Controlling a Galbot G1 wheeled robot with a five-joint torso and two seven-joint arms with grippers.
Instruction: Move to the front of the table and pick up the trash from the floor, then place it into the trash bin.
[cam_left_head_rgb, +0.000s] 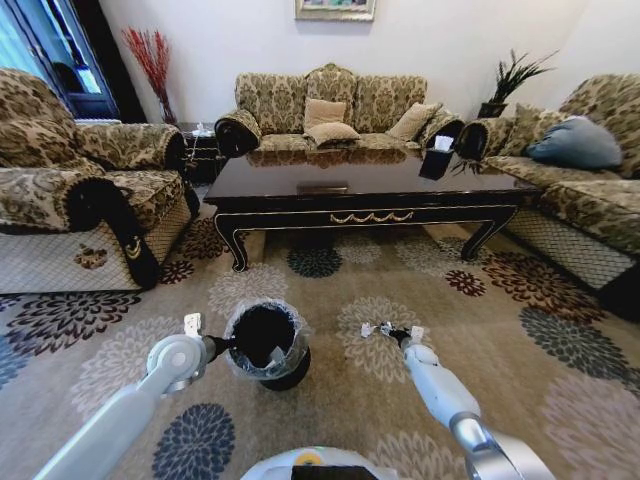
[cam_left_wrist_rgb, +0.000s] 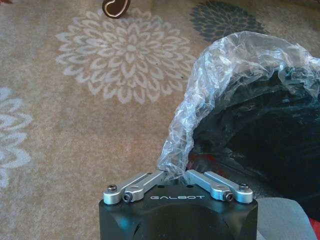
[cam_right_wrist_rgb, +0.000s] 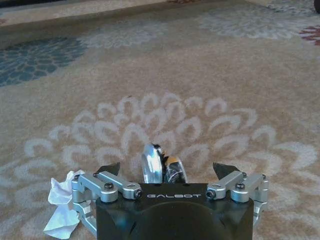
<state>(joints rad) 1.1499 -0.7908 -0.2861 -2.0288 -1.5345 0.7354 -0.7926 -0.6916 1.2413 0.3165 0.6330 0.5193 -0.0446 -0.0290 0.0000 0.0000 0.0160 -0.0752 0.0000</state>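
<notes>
The trash bin (cam_left_head_rgb: 265, 340), black with a crinkly clear bag (cam_left_wrist_rgb: 235, 65) over its rim, stands on the carpet in front of me. My left gripper (cam_left_head_rgb: 215, 345) is shut on the bag's folded rim (cam_left_wrist_rgb: 172, 167) at the bin's left side. To the right of the bin, my right gripper (cam_left_head_rgb: 390, 330) hangs low over the floor, open. A small silvery wrapper (cam_right_wrist_rgb: 152, 165) lies between its fingers (cam_right_wrist_rgb: 110, 169). A crumpled white paper piece (cam_right_wrist_rgb: 62, 200) rests just outside one finger. The table (cam_left_head_rgb: 370, 190), dark and glossy, stands beyond both arms.
A patterned armchair (cam_left_head_rgb: 80, 190) is at the left, a sofa (cam_left_head_rgb: 330, 110) behind the table and another sofa (cam_left_head_rgb: 580, 190) at the right. Flowered carpet (cam_left_head_rgb: 330, 300) stretches between me and the table. A curved table leg (cam_left_wrist_rgb: 116, 6) shows past the left gripper.
</notes>
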